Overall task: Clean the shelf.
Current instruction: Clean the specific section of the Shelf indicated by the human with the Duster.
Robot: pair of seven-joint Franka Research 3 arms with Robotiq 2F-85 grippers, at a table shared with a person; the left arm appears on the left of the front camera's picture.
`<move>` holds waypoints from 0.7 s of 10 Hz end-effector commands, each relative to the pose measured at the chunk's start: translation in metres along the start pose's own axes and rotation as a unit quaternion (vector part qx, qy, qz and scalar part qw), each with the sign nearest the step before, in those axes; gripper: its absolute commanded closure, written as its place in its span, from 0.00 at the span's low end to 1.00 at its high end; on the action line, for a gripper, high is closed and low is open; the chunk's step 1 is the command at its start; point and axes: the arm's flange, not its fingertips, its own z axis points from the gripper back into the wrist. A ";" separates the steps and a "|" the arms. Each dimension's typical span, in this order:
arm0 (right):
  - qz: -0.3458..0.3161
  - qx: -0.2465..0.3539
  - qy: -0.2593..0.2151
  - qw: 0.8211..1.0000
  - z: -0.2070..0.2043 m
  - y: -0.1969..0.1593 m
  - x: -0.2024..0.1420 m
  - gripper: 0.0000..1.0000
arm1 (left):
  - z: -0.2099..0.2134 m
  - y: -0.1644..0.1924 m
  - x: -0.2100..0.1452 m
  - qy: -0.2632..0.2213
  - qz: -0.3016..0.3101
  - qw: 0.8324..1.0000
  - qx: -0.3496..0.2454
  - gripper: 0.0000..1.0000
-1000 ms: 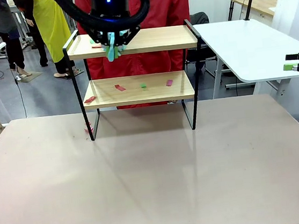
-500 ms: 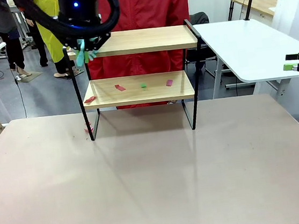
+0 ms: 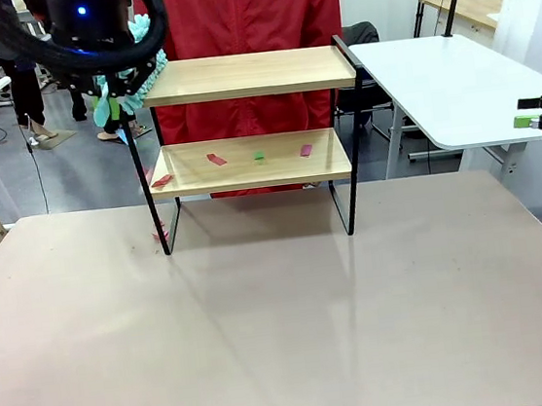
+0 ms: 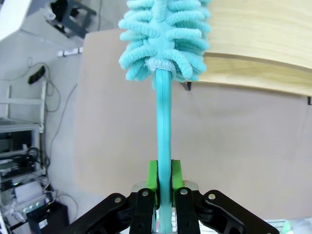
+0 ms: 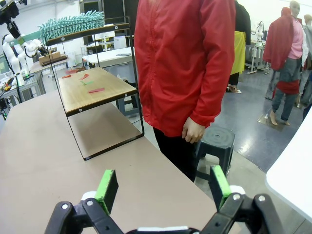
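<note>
two-tier wooden shelf [image 3: 247, 74], black frame

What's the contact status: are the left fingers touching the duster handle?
Touching. Left wrist view: both green fingers clamp the duster handle with no gap.

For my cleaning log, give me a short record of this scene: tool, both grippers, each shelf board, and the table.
Tool: teal duster, head by the top board's left end
Left gripper: shut on the duster handle
Right gripper: open, holding nothing
Top board: no scraps visible
Lower board: four scraps, two red, one green, one pink
Table: one red scrap by the shelf's left foot
</note>
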 end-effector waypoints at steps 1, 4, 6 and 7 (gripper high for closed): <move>-0.006 -0.008 0.007 1.000 -0.002 0.001 0.009 0.00 | -0.005 0.035 -0.015 -0.014 0.023 1.000 -0.012 0.87; -0.006 -0.008 0.007 1.000 -0.002 0.001 0.009 0.00 | 0.007 0.047 -0.023 -0.044 0.039 0.998 -0.021 0.87; -0.006 -0.008 0.007 1.000 -0.002 0.001 0.009 0.00 | 0.015 0.051 -0.026 -0.059 0.047 0.997 -0.019 0.87; -0.006 -0.008 0.007 1.000 -0.002 0.001 0.009 0.00 | 0.019 0.054 -0.028 -0.065 0.051 0.996 -0.016 0.87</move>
